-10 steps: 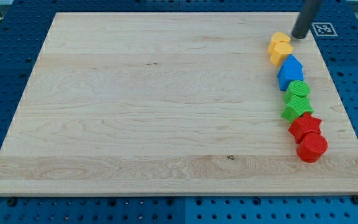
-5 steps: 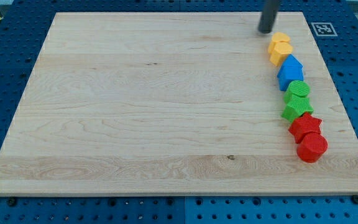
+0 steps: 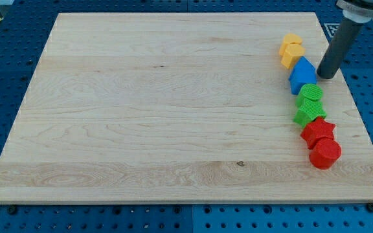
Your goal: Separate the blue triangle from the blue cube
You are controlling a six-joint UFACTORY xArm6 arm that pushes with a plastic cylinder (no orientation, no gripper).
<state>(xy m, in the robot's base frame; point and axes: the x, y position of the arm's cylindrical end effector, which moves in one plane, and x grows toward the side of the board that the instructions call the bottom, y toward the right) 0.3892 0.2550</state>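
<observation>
A: Item one, my tip [image 3: 326,77]. Location?

B: Down on the board [image 3: 141,103], just to the view's right of the blue blocks [image 3: 302,75], close to touching or touching; contact cannot be told. No jaws on this rig, only a plain dark rod, so nothing opens, closes or clamps.

A: Item two, the task's things.

B: Blue triangle and blue cube read as one blue mass near the view's right edge. The peaked part sits toward the view's top, the squarer part below it. They touch; the seam between them cannot be made out.

A: Neighbours?

B: Yellow blocks [image 3: 291,51] above, touching the blue. Green blocks [image 3: 310,103] below, also touching. Red star [image 3: 318,130] and red cylinder [image 3: 324,154] at the view's bottom of the column.

A: Step in hand?

B: Judged as the approach: tip set beside the pair, separation not yet done.

A: Next move calls for?

B: A push toward the view's left on one blue piece only, probably the peaked one, aimed off the seam. Risk: both blues, or the yellow, travel along.

A: Writing, brands?

B: None legible. A black-and-white square marker [image 3: 330,29] sits by the board's top right corner, partly hidden by the rod.
</observation>
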